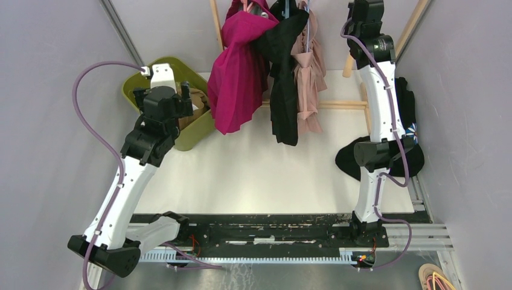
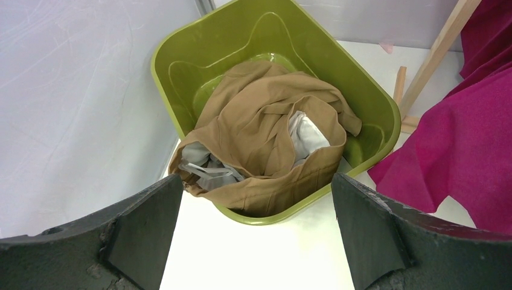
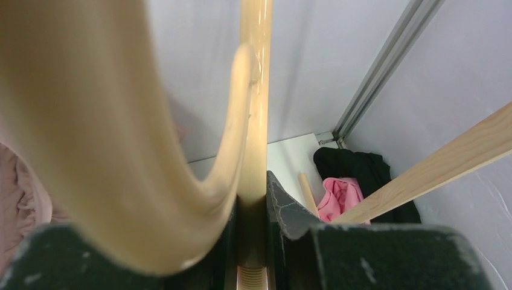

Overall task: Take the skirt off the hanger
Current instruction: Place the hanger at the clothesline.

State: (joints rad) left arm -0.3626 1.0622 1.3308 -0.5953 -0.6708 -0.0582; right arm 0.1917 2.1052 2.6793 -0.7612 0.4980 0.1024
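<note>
A tan skirt [image 2: 265, 133] with pale grey lining lies crumpled in the green bin [image 2: 368, 90], which also shows in the top view [image 1: 193, 136]. My left gripper [image 2: 256, 181] is open and empty, just above the bin's near rim [image 1: 188, 96]. My right gripper [image 1: 362, 7] is raised high at the back right by the rack. In its wrist view the right gripper [image 3: 253, 193] is shut on the stem of a pale wooden hanger [image 3: 121, 121], whose curved arm fills the left of that view. No garment shows on this hanger.
A magenta garment [image 1: 238, 72], a black one [image 1: 284, 90] and a pale pink one [image 1: 309, 78] hang from the wooden rack [image 1: 344, 104]. A black garment pile [image 1: 380, 154] with a pink piece [image 3: 338, 196] lies at the table's right edge. Grey walls close both sides.
</note>
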